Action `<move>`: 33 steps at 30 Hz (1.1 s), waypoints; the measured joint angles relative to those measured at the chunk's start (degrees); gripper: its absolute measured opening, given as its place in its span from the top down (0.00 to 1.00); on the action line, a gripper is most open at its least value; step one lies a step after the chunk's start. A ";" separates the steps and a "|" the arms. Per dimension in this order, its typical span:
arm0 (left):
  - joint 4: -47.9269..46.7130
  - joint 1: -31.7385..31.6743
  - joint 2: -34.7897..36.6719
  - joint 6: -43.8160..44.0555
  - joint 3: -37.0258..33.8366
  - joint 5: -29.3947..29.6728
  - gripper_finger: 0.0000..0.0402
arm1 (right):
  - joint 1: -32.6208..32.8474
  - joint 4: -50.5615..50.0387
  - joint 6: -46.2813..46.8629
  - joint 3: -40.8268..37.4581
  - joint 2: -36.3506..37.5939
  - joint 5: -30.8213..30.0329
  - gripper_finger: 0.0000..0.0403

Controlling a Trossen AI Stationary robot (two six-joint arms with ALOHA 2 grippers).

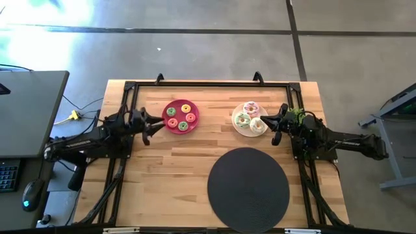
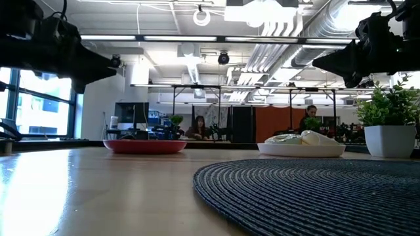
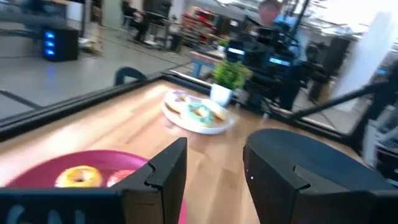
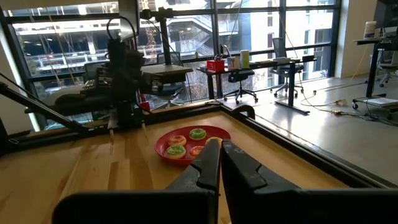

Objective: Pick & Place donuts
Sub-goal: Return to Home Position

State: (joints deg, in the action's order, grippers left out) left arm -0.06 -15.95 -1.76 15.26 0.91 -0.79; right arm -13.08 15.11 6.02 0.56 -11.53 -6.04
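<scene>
Small donuts [image 1: 186, 108] on pink plate [image 1: 165, 117], upper centre-left. Big donuts [image 1: 251, 108] on white plate [image 1: 242, 132], right of it. Left end effector [image 1: 154, 127] spread, beside pink plate. Right end effector [image 1: 277, 124] pressed together, beside white plate.

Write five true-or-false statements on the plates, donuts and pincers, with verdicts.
1. The pink plate holds five small donuts. True.
2. A donut lies on the black disc. False: it is bare.
3. The left pincer is open. True.
4. The right pincer grips a donut. False: it is shut on nothing, beside the white plate.
5. The white plate holds one donut. False: three large donuts lie on it.
</scene>
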 joint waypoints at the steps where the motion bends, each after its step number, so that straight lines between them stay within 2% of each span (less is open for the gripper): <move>1: 0.00 0.56 0.00 0.05 0.00 -0.16 0.62 | 0.02 0.00 0.00 0.00 0.00 0.02 0.98; 7: 0.00 3.04 0.00 1.54 -0.02 -0.17 0.62 | 0.00 0.00 0.00 0.00 0.00 0.00 0.99; 33: 0.05 2.85 0.02 1.56 -0.07 -0.05 0.62 | 0.02 -0.02 -0.01 -0.02 0.00 0.01 0.98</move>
State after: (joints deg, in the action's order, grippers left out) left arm -0.01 -13.10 -1.73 16.82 0.84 -0.84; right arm -13.06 15.09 6.01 0.54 -11.53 -6.03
